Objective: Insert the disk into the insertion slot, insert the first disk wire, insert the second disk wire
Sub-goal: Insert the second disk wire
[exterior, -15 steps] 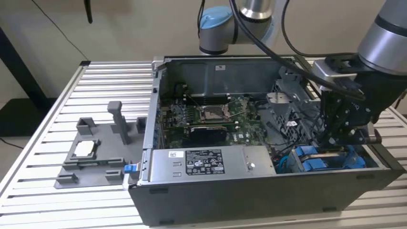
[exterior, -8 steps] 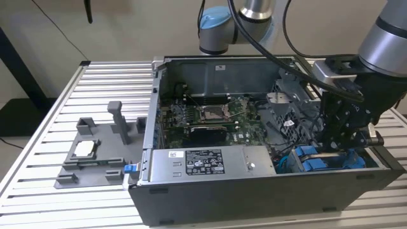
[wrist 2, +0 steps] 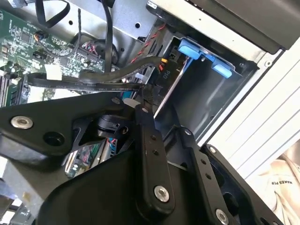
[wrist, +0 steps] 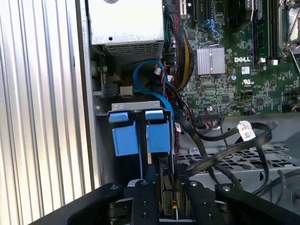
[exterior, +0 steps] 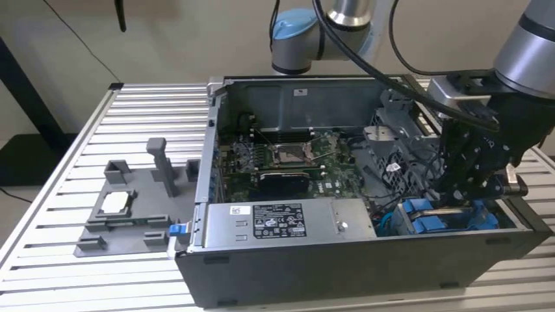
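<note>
While the arm hangs over the open computer case (exterior: 364, 260), the gripper (exterior: 464, 195) is seen lowered into the corner at the exterior view's right, just above the blue plastic. The case is carried on a slatted metal worktop (exterior: 130, 117), and a grey fixture (exterior: 130, 208) is set well apart from the gripper, at the exterior view's left.

Now the first wrist view: the insertion slot (wrist: 136, 107) is shown as a grey metal cage, and two blue carrier frames are lodged in it side by side. The disk (wrist: 158, 136) is taken to be the frame in line with the gripper (wrist: 164, 180); it is seated in the slot, its metal body hidden. The second frame (wrist: 124, 138) is beside it on the side nearer the case wall.

The fingers (wrist: 143, 201) are closed on a disk wire (wrist: 168, 197), a narrow connector with red and yellow strands, held just beside the end of the disk. Whether the connector is plugged in cannot be told.

In the second wrist view the wire (wrist 2: 149, 91) is pinched at the fingertips, with the cage's blue clips (wrist 2: 201, 54) near it. A blue cable (wrist: 150, 75) is looped above the cage, and the green motherboard (wrist: 234, 84) is laid out beyond, next to the silver power supply (exterior: 277, 224).
</note>
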Controlling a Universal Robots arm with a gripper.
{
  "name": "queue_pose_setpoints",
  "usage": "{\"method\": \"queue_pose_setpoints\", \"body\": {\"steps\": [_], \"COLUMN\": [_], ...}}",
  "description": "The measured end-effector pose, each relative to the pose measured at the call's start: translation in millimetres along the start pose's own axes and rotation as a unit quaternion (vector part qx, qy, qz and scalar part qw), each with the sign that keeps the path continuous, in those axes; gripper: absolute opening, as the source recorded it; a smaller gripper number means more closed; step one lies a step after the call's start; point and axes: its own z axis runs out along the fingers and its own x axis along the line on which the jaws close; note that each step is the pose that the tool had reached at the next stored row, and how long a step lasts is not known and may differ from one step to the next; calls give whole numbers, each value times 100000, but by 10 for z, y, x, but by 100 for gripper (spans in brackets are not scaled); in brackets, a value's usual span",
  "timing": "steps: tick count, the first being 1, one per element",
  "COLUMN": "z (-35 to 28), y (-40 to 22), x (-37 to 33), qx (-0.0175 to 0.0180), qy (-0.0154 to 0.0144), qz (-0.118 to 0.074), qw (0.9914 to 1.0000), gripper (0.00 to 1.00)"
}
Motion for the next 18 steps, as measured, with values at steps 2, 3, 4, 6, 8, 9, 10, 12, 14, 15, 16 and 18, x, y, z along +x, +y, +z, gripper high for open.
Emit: {"method": "queue_pose_setpoints", "body": {"steps": [2,3,4,6,8,9,10,12,14,15,16,18], "z": [-51,-80,-110,-164,-227,-260,-291,-364,-432,-462,-484,-499], "y": [1,1,1,2,3,3,3,4,5,5,6,6], "x": [-1,-2,-2,-3,-4,-5,-6,-7,-9,-9,-10,-10], "qx": [5,7,7,12,14,15,17,17,17,20,19,19], "qy": [9,4,0,7,-1,-1,1,-3,0,1,-1,-5], "qz": [228,315,389,511,640,690,720,771,797,799,801,799], "qw": [100000,100000,99999,99999,99998,99998,99997,99997,99997,99997,99997,99997], "gripper": [30,30,30,30,30,30,30,30,30,30,30,30]}}
